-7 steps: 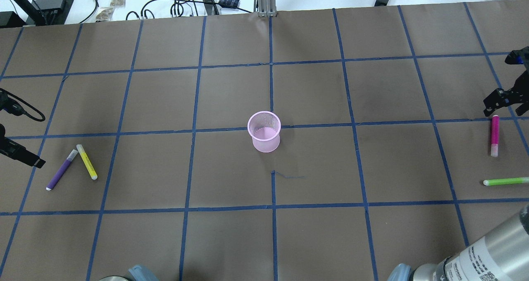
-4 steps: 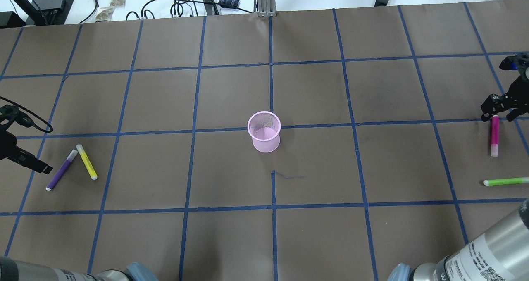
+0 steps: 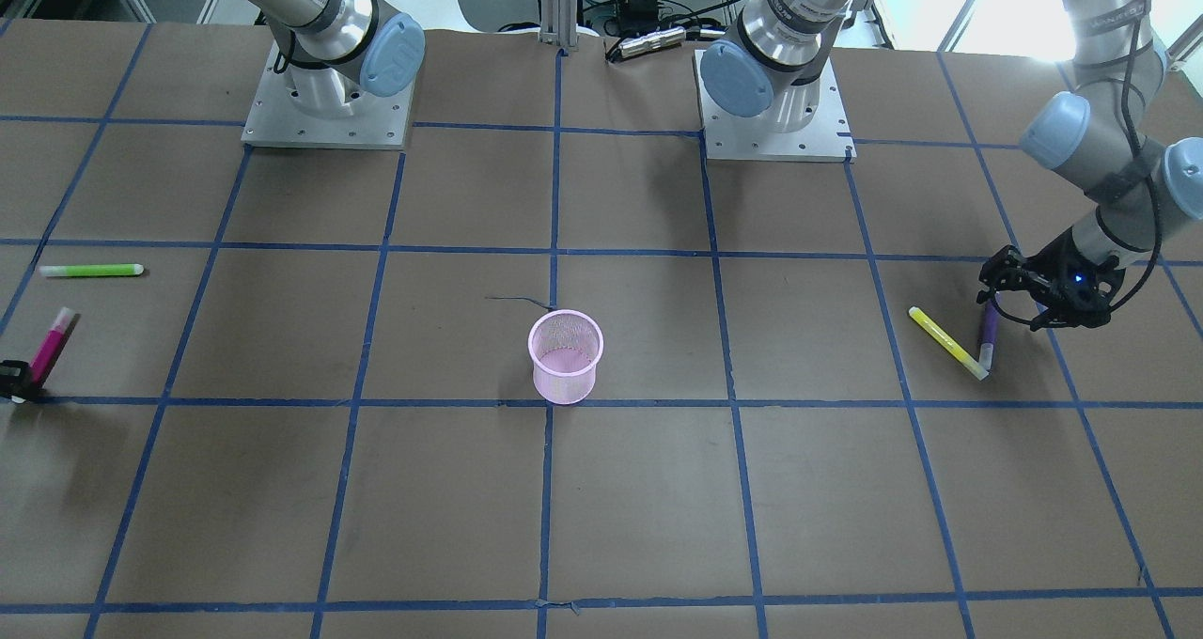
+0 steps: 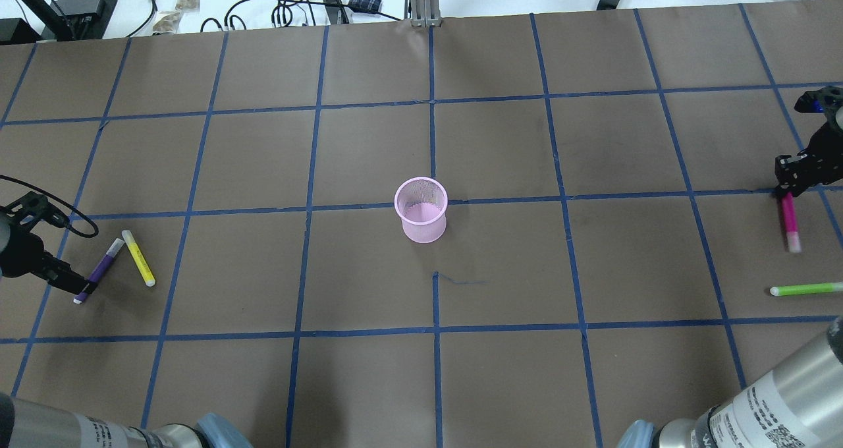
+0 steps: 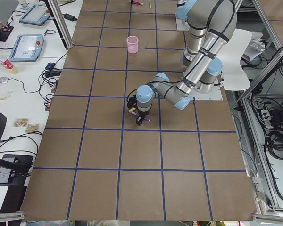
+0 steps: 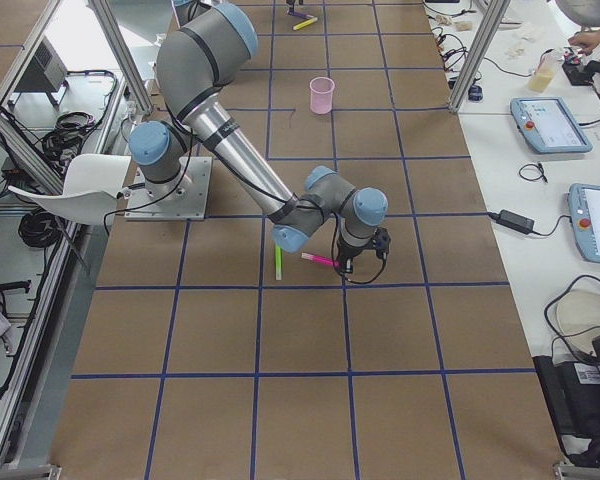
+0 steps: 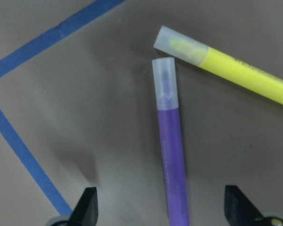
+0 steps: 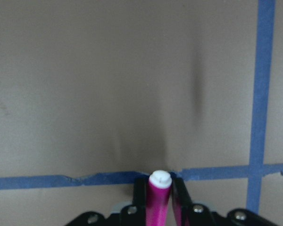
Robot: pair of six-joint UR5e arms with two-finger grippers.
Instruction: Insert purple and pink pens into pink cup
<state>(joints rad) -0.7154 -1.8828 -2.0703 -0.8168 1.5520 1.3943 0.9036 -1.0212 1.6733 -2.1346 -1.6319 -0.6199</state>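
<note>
The pink mesh cup (image 4: 421, 211) stands upright at the table's middle; it also shows in the front view (image 3: 564, 357). The purple pen (image 4: 102, 269) lies flat at the left, its capped end almost touching a yellow pen (image 4: 138, 258). My left gripper (image 4: 82, 286) is open and low over the purple pen's near end. In the left wrist view the purple pen (image 7: 172, 155) runs between the two spread fingertips (image 7: 87, 207). My right gripper (image 4: 787, 183) is shut on the far end of the pink pen (image 4: 789, 223), seen clamped in the right wrist view (image 8: 159, 197).
A green pen (image 4: 805, 289) lies near the pink pen at the right edge. The yellow pen (image 7: 236, 70) slants away from the purple pen's cap. Blue tape lines grid the brown table. Cables and boxes lie beyond the far edge.
My left gripper moved right and down over the purple pen's near end. My right gripper came down and shut on the pink pen's far end; the pen shifted slightly.
</note>
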